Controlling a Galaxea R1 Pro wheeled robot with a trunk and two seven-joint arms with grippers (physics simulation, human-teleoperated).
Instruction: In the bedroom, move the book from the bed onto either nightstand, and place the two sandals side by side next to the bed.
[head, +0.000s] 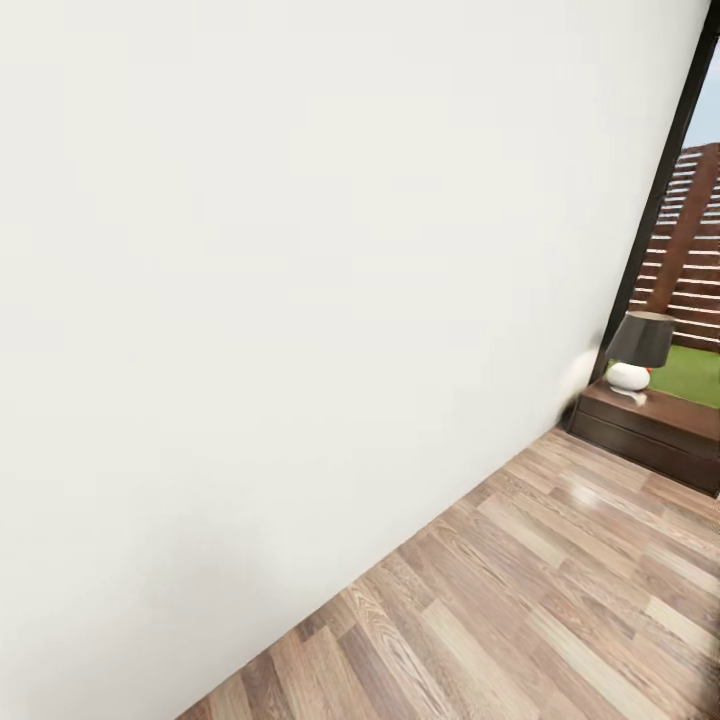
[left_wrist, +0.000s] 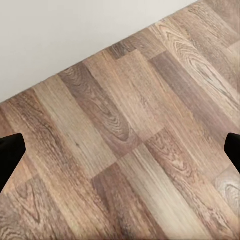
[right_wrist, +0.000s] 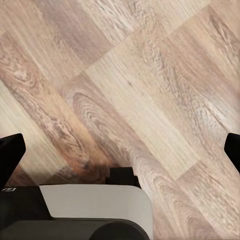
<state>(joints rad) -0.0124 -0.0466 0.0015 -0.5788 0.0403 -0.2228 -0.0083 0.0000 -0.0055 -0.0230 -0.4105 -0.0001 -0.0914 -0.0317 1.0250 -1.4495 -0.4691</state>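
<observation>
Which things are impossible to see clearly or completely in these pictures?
- Low dark cabinet, head view: its right end is cut by the picture edge, so its whole shape is unclear.
- Lamp, head view: too small to show details.
- Left gripper, left wrist view: only the tips of its fingers enter at the edges.
- Right gripper, right wrist view: likewise, and part of the floor is covered by a grey robot part.

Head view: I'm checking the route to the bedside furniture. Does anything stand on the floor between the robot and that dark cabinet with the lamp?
Nothing visible does. Bare wood floor runs along the white wall to the dark cabinet holding the lamp.
</observation>
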